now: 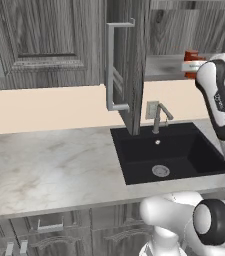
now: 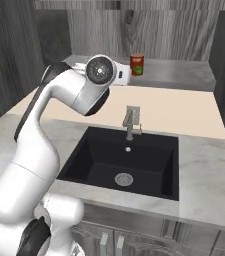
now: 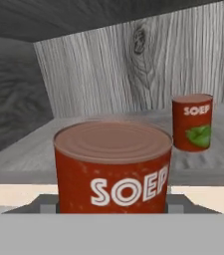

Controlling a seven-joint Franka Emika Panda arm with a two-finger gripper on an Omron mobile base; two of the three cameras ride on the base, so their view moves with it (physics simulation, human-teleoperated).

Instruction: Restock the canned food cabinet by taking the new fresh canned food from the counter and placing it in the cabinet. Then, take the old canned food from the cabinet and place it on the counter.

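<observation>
— Reaching up and forward, is it?
— Yes. The arm (image 2: 44,130) rises from the base, bends at the elbow above the black sink (image 2: 124,160) and stretches its wrist toward the open cabinet (image 2: 184,35).
— And the claw?
— Clamped on a red soup can (image 3: 112,167), held upright at the shelf's (image 3: 29,154) front edge (the fingers are mostly hidden behind it).
— Anything else inside?
— A second red can (image 3: 192,122) stands further back on the shelf, toward its right.
— The surface (image 1: 44,165)?
— Pale marble around the sink, faucet (image 1: 157,116) at its back edge.
</observation>
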